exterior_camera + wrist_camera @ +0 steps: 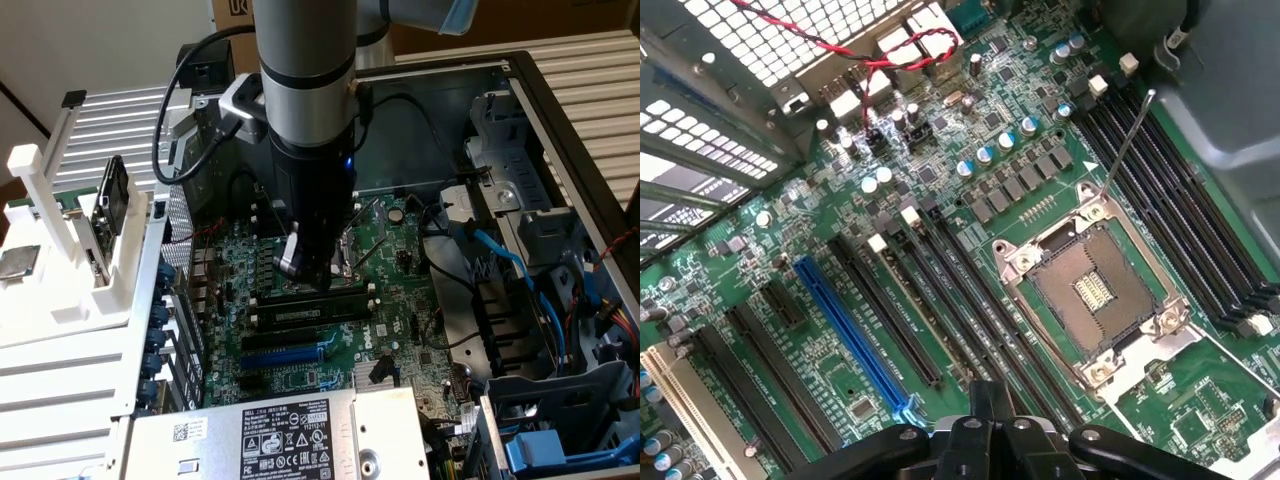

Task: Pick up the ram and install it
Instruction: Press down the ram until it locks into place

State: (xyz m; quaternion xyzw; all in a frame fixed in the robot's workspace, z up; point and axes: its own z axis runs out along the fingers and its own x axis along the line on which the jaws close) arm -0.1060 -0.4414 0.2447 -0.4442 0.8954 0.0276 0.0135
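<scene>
Ram: long, thin dark stick (312, 312), apparently lying in the black slot bank of the green motherboard (405, 300); whether it is seated, I cannot tell.
Long axis: across the exterior view, left to right.
Jaws: gripper (310, 275) directly above the stick, together, clamping nothing.

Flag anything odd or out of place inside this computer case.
The CPU socket sits open and empty, its thin metal lever sticking up off the motherboard. A red-and-black wire loops loosely over the board near the vented wall. Nothing looks spilled or broken.
</scene>
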